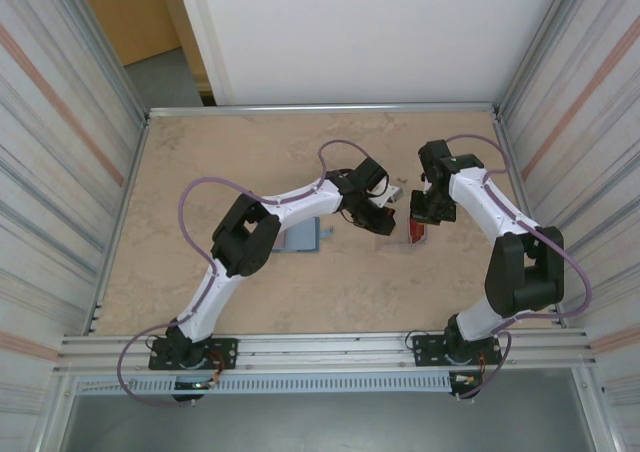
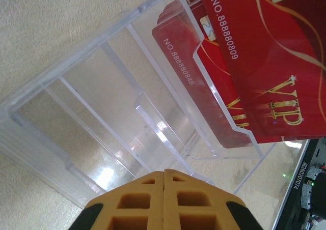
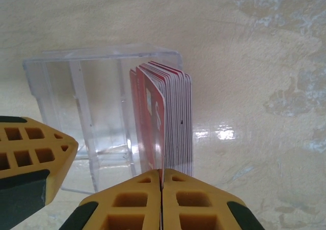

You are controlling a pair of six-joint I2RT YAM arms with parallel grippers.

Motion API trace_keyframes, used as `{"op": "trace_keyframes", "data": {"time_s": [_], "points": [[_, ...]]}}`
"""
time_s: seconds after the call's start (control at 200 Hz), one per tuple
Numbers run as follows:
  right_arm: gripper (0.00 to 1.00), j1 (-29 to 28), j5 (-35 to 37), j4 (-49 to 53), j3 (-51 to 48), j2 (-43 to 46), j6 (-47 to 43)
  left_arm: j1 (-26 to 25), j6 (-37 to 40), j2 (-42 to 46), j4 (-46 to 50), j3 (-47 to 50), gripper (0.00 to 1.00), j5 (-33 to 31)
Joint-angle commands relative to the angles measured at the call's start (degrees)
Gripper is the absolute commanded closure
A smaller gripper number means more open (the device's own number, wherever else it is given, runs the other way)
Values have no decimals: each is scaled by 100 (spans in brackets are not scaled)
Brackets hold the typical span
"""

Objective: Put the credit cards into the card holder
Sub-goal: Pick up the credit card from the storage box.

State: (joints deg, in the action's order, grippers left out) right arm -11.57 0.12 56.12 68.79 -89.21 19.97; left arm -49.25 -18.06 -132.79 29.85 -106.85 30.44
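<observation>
Right wrist, right gripper [image 3: 162,181] pinching credit card [image 3: 153,123] edge — bare table [image 3: 254,62] rightward.

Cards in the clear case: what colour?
The cards are red, with white numbers and gold VIP lettering; clearest in left wrist view.

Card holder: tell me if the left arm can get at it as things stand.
Probably yes, after pulling back. The card holder lies flat by the left arm's forearm with nothing on it, but the left claw sits past it at the clear case.
</observation>
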Motion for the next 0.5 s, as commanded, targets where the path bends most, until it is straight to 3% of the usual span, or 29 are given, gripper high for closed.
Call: {"op": "trace_keyframes", "data": {"time_s": [0.0, 0.496], "points": [[97, 41, 211, 281, 120, 75, -120, -14, 92, -390, 619, 252, 100, -547], [100, 243, -616, 492, 291, 839, -111, 144, 137, 170, 751, -59, 97, -390]]}}
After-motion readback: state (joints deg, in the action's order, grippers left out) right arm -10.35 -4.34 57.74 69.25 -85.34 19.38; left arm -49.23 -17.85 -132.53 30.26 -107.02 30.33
